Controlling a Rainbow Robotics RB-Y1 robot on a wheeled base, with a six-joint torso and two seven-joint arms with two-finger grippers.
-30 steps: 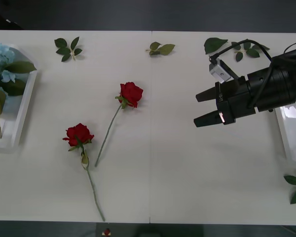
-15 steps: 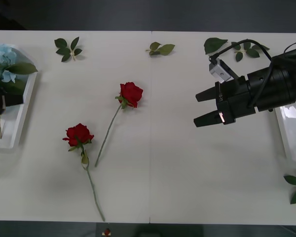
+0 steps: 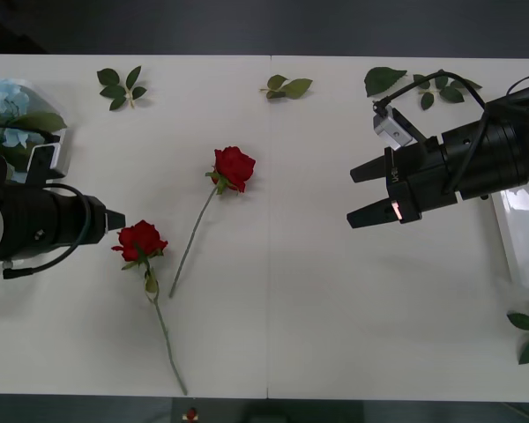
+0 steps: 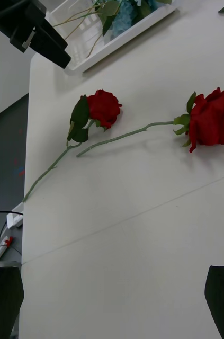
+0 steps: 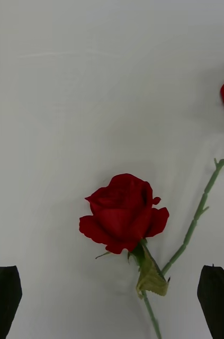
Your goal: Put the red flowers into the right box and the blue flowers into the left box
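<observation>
Your left gripper, jaws apart & empty, sat just beside the nearer red rose on the white table. The 2nd rose lay farther back, near centre. Your right gripper hung open w/ nothing in it, by the right box. Blue flowers lay in the left box.

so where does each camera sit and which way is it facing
Front view: above the arms, looking down at the white table; both arms show, left end effector and right end effector.
Left wrist view: on the left arm, facing the nearer deep-red rose; fingertips at the corners.
Right wrist view: on the right arm, facing across both roses.
Shared: that rose.
</observation>
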